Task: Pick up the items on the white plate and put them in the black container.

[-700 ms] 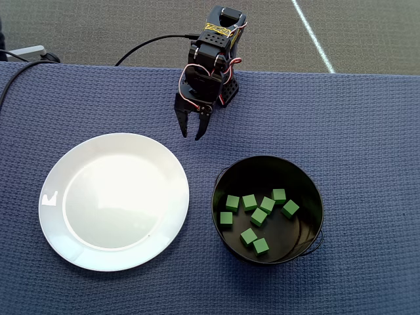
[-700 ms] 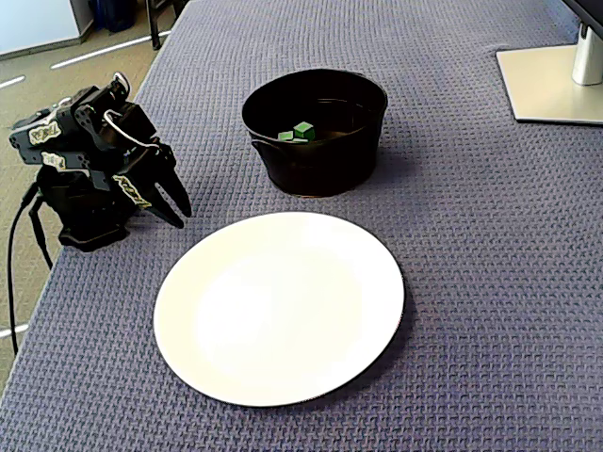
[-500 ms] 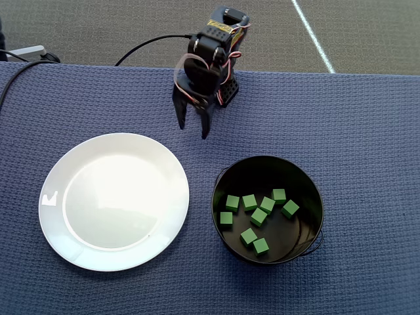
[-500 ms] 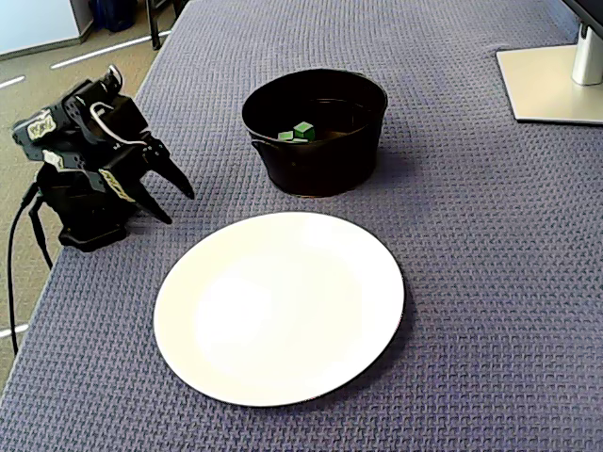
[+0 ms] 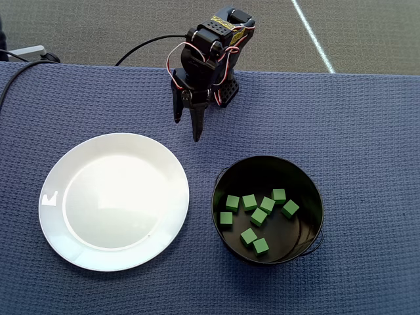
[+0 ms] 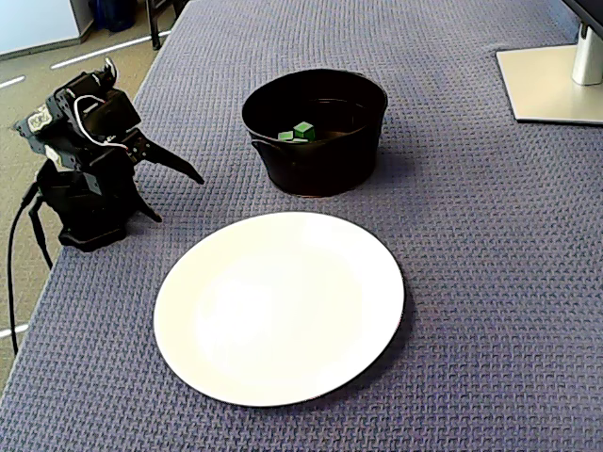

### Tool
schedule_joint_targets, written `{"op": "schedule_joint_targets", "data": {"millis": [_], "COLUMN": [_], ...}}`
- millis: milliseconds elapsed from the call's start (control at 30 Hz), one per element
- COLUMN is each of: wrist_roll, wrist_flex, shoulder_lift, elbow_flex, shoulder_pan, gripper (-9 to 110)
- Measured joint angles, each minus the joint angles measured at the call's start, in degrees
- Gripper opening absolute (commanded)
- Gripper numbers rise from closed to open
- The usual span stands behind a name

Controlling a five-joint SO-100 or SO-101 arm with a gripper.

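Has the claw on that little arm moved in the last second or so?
Yes. In the overhead view the gripper has turned a little, while staying in about the same place.

A blue waffle-weave cloth (image 5: 367, 118) covers the table. In the overhead view, the white plate (image 5: 59, 226) lies at eight o'clock, the black container (image 5: 226, 178) at five, and the arm's base (image 5: 226, 92) stands at twelve.
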Motion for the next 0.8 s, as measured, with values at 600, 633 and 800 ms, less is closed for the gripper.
{"op": "schedule_joint_targets", "data": {"millis": [600,633,800], "wrist_roll": [-17.8,-21.5,-40.3], "wrist_flex": [4.5,4.6,0.6], "shoulder_lift": [2.6,3.0,5.2], "elbow_flex": [-2.6,-1.6,6.7], "shoulder_pan": [-7.7,-6.1,4.9], "gripper": [20,21,20]}}
